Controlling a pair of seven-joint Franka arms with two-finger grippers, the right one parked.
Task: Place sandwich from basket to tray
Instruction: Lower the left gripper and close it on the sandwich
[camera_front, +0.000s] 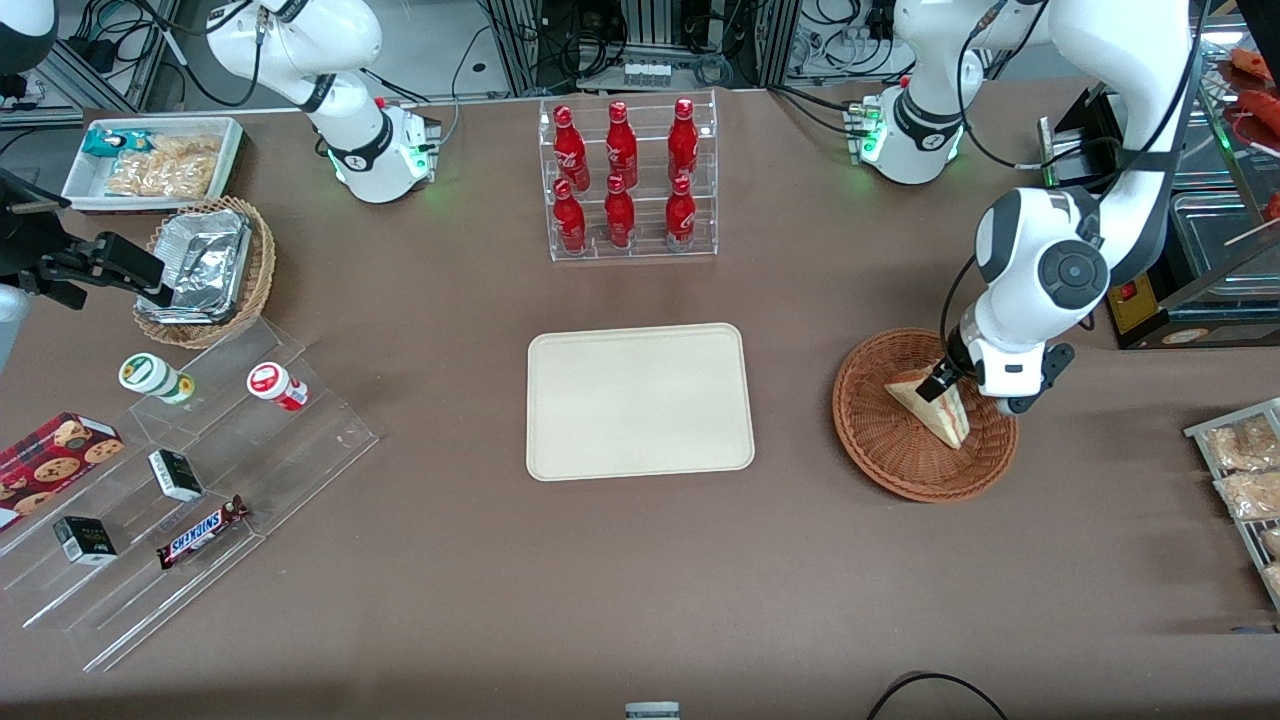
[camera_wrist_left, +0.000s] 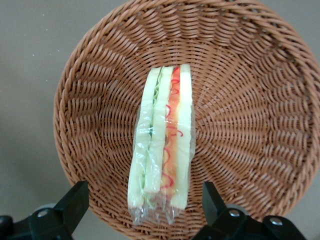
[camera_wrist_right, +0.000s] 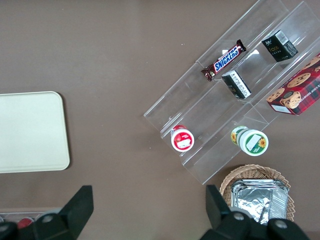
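The sandwich is a plastic-wrapped wedge of white bread with red and green filling. It lies in the round reddish-brown wicker basket toward the working arm's end of the table. My left gripper hangs just above the sandwich, open and holding nothing. In the left wrist view the sandwich lies lengthwise in the basket, and the gripper has one black finger on each side of the wrapped end, clear of it. The cream tray lies bare at the table's middle.
A clear rack of red bottles stands farther from the front camera than the tray. A tan basket with a foil container, a white bin of snacks and a clear stepped shelf of snacks lie toward the parked arm's end. Bagged snacks sit near the working arm's table edge.
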